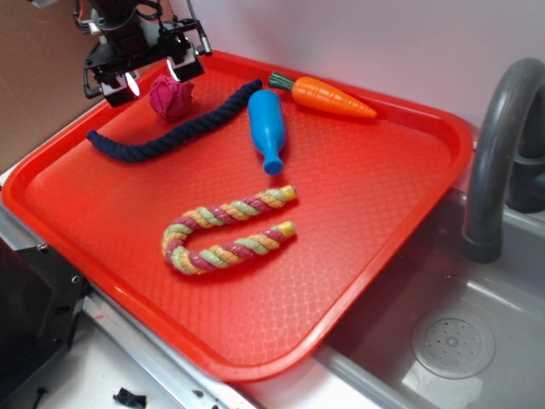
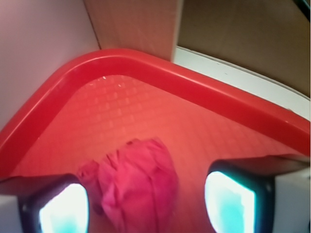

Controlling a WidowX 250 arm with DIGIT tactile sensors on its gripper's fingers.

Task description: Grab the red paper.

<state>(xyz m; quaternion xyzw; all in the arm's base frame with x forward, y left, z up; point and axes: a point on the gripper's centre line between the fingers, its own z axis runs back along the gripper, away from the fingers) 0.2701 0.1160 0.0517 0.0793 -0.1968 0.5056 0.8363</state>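
The red paper (image 1: 171,96) is sitting at the back left corner of the red tray (image 1: 358,256), touching or nearly touching the far side of the dark blue rope (image 1: 162,136). The gripper (image 1: 153,75) is hovering just above and a bit behind it, released, jaws spread w/ nothing held. In the wrist view the paper (image 2: 136,184) is lying between the 2 fingertips (image 2: 63,208), closer to 1 pad than the other.

Judgement: approach is the step in hand. To do it well, center the ball between the pads first, then drop straight down till the tips are nearly grazing the tray, then close. Avoid pinching the rope along w/ it.

Orientation: it's a crumpled ball, roughly round, so no clear long axis or pointing direction; any closing angle should work.
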